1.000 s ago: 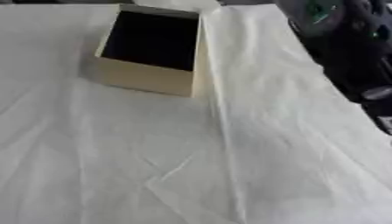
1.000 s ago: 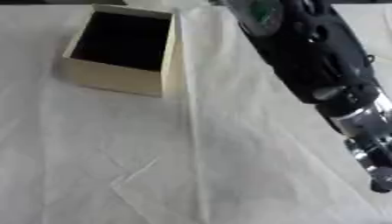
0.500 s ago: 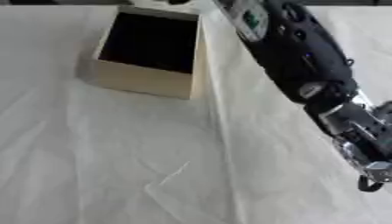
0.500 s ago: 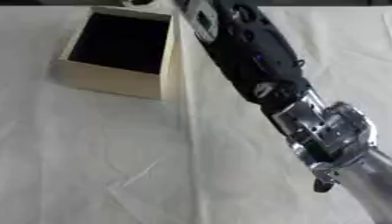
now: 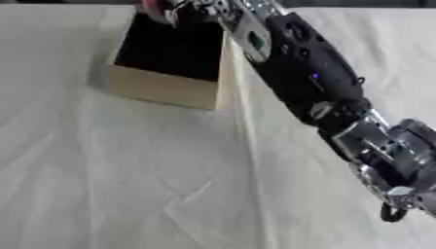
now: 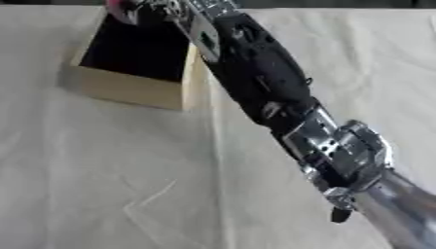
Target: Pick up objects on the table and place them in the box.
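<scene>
The right arm comes in from the lower right of the frame and stretches up to the top. The right hand is over the far part of the box, which sits in the upper left on a white cloth. A small pink thing shows at the hand. I cannot tell if the fingers are curled on it. The box looks dark inside.

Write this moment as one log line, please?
arm: right, stretched over table | robot hand: above far edge of box, fingers unclear | carried: something pink-red | table cloth: no loose objects visible
</scene>
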